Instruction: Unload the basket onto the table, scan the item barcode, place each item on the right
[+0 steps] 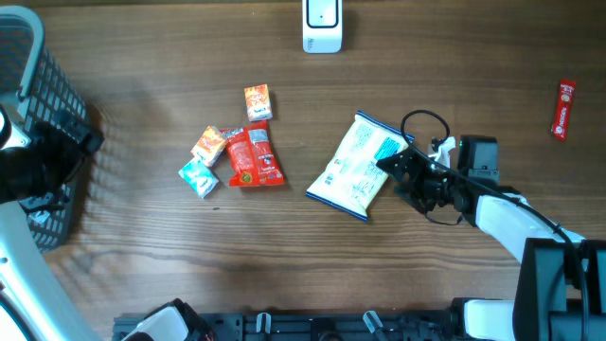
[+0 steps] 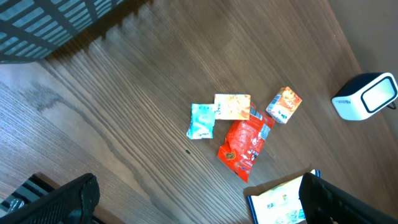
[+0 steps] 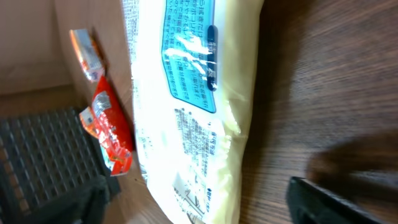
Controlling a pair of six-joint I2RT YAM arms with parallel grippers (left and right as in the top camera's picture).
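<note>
The item, a white snack bag (image 1: 357, 167) with a blue printed panel, lies flat on the wooden table right of centre. My right gripper (image 1: 402, 169) stands open at its right edge. In the right wrist view the bag (image 3: 186, 93) lies between the widely spread fingers of the right gripper (image 3: 199, 202), touching neither. The white scanner (image 1: 322, 26) stands at the table's far edge, top centre. My left gripper (image 1: 71, 142) is open at the far left beside the basket. In the left wrist view the left gripper (image 2: 199, 199) holds nothing.
A red pouch (image 1: 252, 156), two orange boxes (image 1: 258, 102) (image 1: 208, 145) and a teal packet (image 1: 198, 177) lie clustered left of the bag. A dark mesh basket (image 1: 38, 95) stands at the left edge. A red bar (image 1: 563, 108) lies far right.
</note>
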